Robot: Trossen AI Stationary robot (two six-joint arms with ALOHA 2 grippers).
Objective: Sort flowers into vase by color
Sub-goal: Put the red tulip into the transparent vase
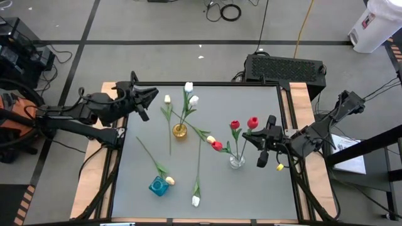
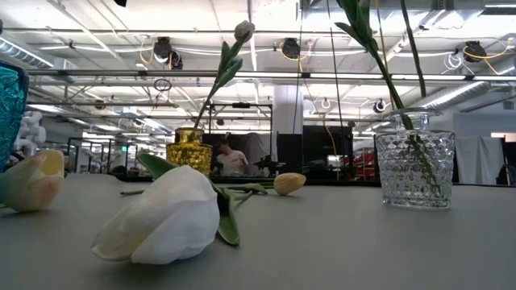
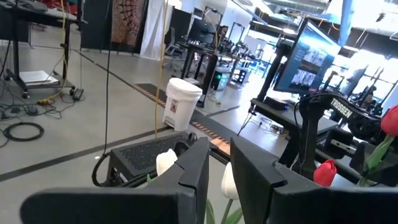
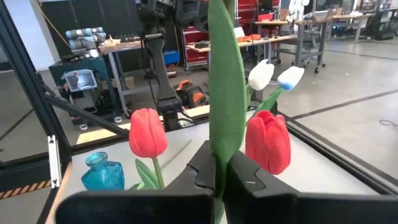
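Soft white tulip head, possibly fabric; behind, faceted glass vase.

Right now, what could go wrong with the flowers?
The right gripper is shut on a tulip leaf by the clear vase; pulling might tip the vase with its red tulips. The white tulip lies near the table's front edge and could get knocked off.

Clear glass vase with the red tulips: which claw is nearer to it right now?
Right. The right claw sits just beside the clear glass vase, shut on a green leaf among the red tulips. The left claw waits across the table at the far left corner.
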